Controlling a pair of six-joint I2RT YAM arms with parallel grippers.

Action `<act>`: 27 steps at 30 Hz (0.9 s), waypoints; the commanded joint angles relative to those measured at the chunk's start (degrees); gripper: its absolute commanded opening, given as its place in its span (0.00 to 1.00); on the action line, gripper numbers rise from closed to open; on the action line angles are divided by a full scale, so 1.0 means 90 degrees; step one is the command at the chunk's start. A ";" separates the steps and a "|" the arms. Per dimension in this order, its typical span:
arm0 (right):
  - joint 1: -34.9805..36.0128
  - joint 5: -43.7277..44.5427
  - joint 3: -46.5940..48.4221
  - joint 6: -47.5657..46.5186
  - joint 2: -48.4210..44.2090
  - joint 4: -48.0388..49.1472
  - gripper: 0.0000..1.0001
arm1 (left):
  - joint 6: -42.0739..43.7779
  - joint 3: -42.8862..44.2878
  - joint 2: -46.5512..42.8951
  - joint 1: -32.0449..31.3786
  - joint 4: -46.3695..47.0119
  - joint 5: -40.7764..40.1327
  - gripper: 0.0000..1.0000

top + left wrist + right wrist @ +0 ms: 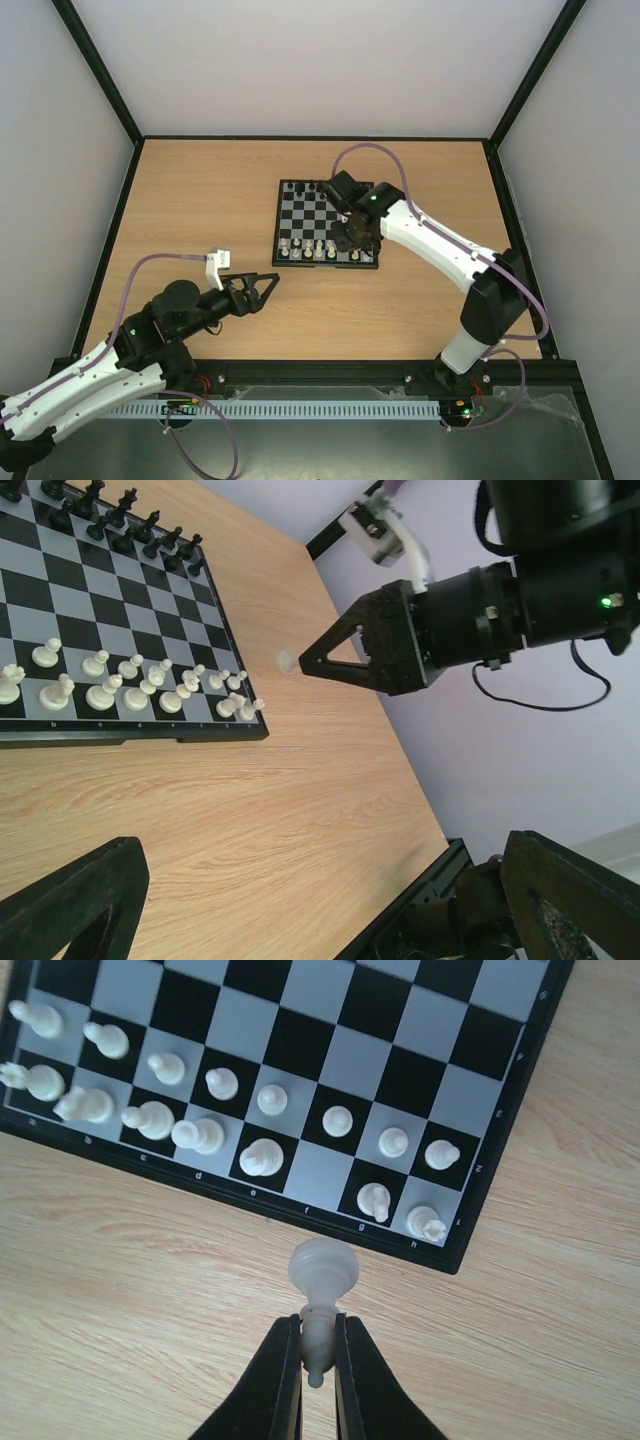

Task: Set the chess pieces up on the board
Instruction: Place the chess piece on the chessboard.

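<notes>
Right gripper (318, 1338) was clamped on one white piece (321, 1270), pinched by its thin end with the round base pointing away from the fingers. The piece hung over the table (120, 1290) just off the board's (400, 1060) near rim, not touching it. It was in line with a bare pale square in the outer white row.

The other white pieces (262, 1155) stood in the two rows nearest that rim: eight pawns in the inner row, seven figures in the outer row. Black pieces (120, 515) lined the far edge.

Left gripper (268, 292) had its fingers spread wide apart and held nothing. It sat high over the table, well apart from the board.
</notes>
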 commanded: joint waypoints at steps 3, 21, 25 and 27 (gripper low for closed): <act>-0.0126 -0.0428 0.0231 -0.0522 0.0666 -0.0446 0.06 | 0.0200 -0.0023 0.0083 -0.0007 -0.0086 -0.0058 1.00; -0.0394 -0.0638 0.0437 -0.0775 0.1882 -0.0278 0.07 | 0.0280 -0.0016 0.0216 -0.0002 -0.0074 -0.0047 0.99; -0.0428 -0.0673 0.0543 -0.0800 0.2116 -0.0238 0.07 | 0.0300 -0.0013 0.0236 -0.0002 -0.0083 -0.0072 1.00; -0.0447 -0.0690 0.0565 -0.0822 0.2199 -0.0218 0.07 | 0.0310 -0.0013 0.0236 -0.0002 -0.0091 -0.0081 0.99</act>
